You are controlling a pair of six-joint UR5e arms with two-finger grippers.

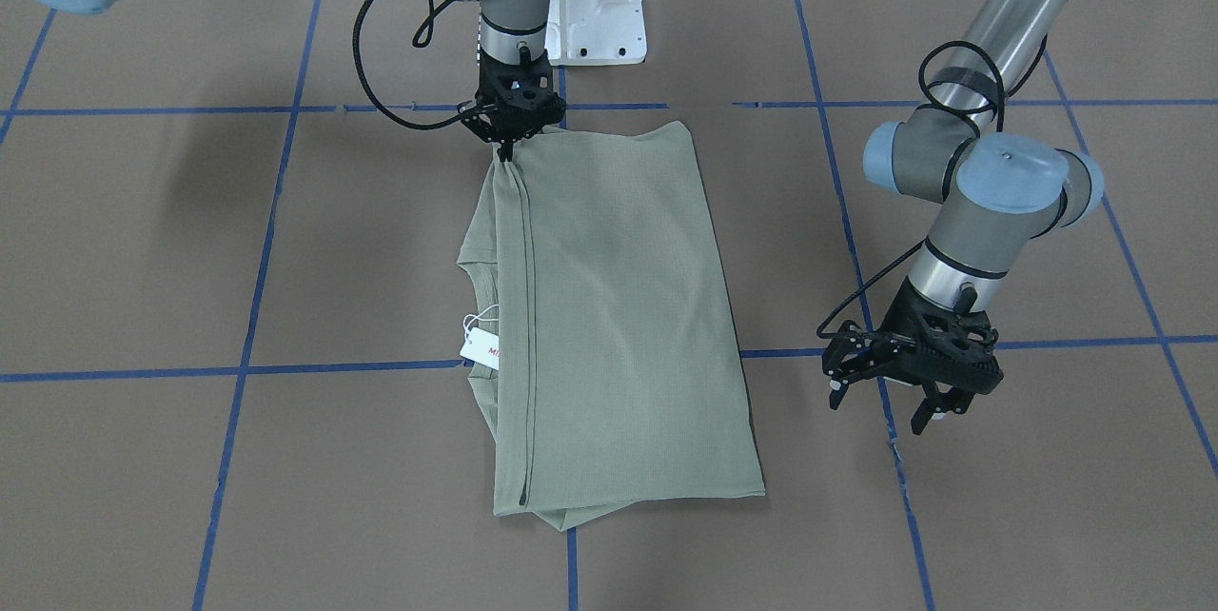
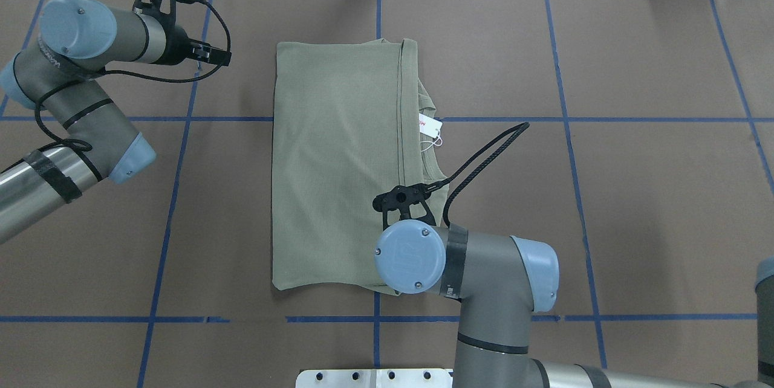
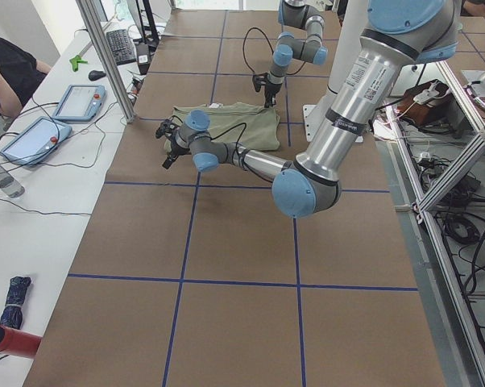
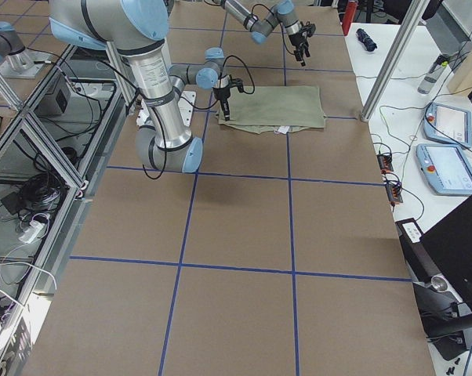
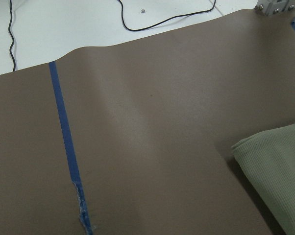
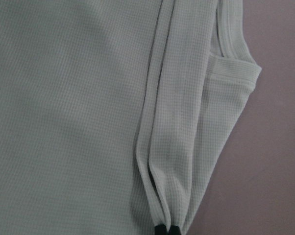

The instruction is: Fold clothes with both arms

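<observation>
- The shirt [image 1: 618, 325] [image 2: 335, 164] [image 6: 64, 98], pale sage green, lies on the brown-papered table [image 1: 143, 240] straight out from the white pedestal base [image 1: 599, 2]; it is folded lengthwise into a long rectangle, its long sides running away from the robot.
- One layer is laid across from the robot's left; its edge makes a straight line down the length, close to the robot's right side; beyond that line a narrow strip of the under layer shows, with the ribbed neck rim [image 1: 473, 276] [image 6: 233, 63] bulging out.
- The hang tag [image 1: 481, 349] [image 2: 430, 126] pokes out from under the top layer on that same side; it is white, its red lettering partly covered, its string looped beside it.
- The right gripper [image 1: 504, 149] points down at the shirt's corner nearest the base; its jaws are pinched tight on the folded edge; in the wrist view the layers draw together to a point at the black fingertips [image 6: 162, 230].
- The left gripper [image 1: 880, 411] hangs off the shirt's other long side, toward the far end, well apart from the cloth; its jaws are spread wide with nothing between them; its wrist camera takes in bare paper and one corner of the shirt.
- Blue tape lines [image 1: 333, 368] cut the table into squares; the shirt lies across two of them.
- Along the far edge stands a white bench with two pendants [image 3: 77, 101]; a person [image 3: 5, 68] in a dark top sits there.
</observation>
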